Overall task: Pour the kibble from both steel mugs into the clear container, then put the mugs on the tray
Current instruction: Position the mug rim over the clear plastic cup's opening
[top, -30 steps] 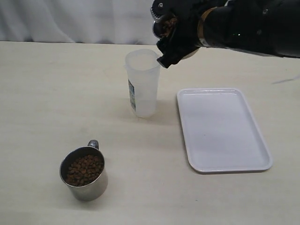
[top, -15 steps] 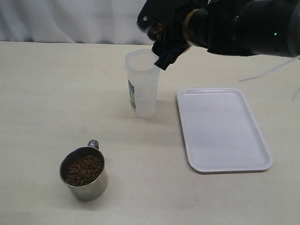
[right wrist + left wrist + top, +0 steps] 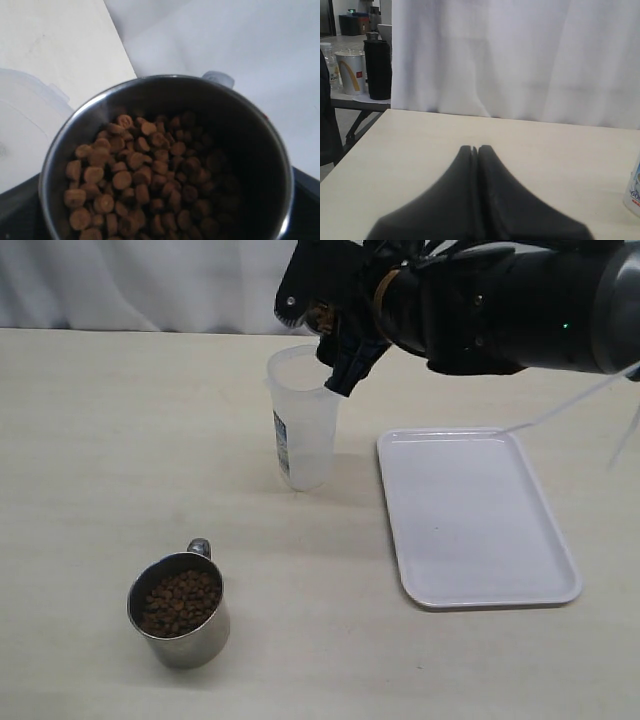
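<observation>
My right gripper (image 3: 335,332) is shut on a steel mug (image 3: 250,150) and holds it tilted just above the far right rim of the clear container (image 3: 303,425). The mug is full of kibble (image 3: 135,175), and the container rim (image 3: 25,125) shows beside it. The container looks empty. A second steel mug (image 3: 182,625) with kibble (image 3: 180,602) stands at the near left of the table. The white tray (image 3: 475,515) lies empty to the right of the container. My left gripper (image 3: 474,148) is shut on nothing, low over bare table, and is out of the exterior view.
A white curtain hangs behind the table. The left wrist view shows the table's side edge (image 3: 355,145), a second table with a paper cup (image 3: 351,72) and a black jug (image 3: 378,69) beyond it, and the container's base (image 3: 634,192).
The right arm has carried the mug leftward, from right of the container to over its rim. The mug on the table and the tray have not moved.
</observation>
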`<state>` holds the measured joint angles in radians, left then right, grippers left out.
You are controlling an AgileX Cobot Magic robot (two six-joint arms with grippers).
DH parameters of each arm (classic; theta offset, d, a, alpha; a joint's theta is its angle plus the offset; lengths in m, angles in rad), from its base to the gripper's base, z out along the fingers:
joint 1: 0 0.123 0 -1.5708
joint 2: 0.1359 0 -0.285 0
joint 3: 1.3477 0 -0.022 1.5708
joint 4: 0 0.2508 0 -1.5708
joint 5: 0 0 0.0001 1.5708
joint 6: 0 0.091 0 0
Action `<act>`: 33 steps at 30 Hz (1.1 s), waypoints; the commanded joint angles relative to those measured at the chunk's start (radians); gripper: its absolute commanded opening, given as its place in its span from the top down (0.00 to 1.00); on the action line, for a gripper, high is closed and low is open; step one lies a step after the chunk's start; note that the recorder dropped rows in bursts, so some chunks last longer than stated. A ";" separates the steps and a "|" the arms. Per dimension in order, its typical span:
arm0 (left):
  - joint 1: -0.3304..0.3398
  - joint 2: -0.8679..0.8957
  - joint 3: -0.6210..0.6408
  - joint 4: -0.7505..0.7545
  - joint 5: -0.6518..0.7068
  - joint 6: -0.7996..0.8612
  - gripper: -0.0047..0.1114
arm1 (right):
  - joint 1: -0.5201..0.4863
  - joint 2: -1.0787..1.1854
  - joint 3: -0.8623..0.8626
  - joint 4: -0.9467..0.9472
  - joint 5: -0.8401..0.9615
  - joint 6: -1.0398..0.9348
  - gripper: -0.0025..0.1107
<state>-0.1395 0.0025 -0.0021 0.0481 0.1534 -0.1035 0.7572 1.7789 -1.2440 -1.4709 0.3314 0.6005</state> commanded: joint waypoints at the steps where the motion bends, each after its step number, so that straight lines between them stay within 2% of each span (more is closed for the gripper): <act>1: 0.000 -0.003 0.002 -0.005 -0.010 -0.002 0.96 | -0.002 -0.008 -0.006 -0.037 0.002 -0.041 0.94; 6: 0.000 -0.003 0.002 -0.005 -0.010 -0.002 0.96 | 0.002 -0.008 -0.006 -0.042 -0.024 -0.097 0.94; 33: 0.000 -0.003 0.002 -0.005 -0.013 -0.002 0.96 | 0.002 0.022 -0.008 -0.246 -0.010 -0.099 0.94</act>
<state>-0.1395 0.0025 -0.0021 0.0481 0.1534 -0.1035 0.7572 1.8088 -1.2440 -1.6825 0.3123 0.5118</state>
